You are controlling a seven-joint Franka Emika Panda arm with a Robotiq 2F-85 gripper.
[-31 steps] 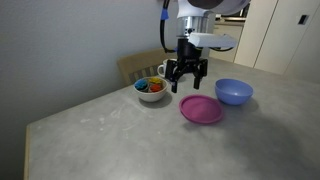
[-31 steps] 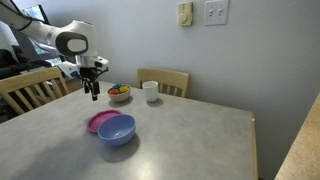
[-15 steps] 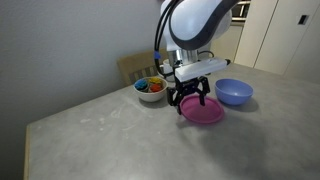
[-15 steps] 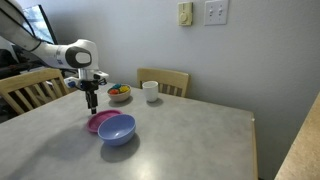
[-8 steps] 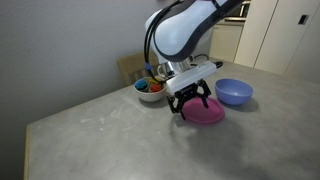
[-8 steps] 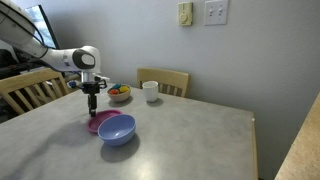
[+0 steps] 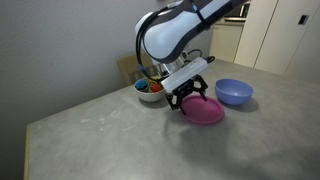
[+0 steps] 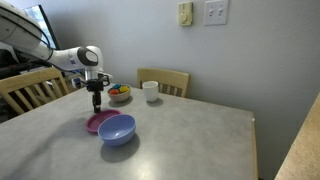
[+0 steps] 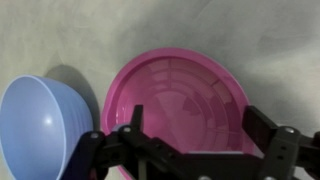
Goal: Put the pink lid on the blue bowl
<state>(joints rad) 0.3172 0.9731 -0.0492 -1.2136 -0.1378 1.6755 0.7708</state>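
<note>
- The pink lid is a flat round magenta disc with a low raised rim and faint rings on its face. It lies flat on the table.
- The blue bowl stands open side up just beside the lid, smooth and periwinkle.
- The claw hangs low over the lid with its jaws spread wide, holding nothing. In the wrist view one finger is above each side of the disc.
- A small pale bowl near the lid holds colourful pieces.
- A white mug stands at the table's far edge, near a wooden chair.
- The table is grey and speckled, and the wall behind it carries switch plates.
</note>
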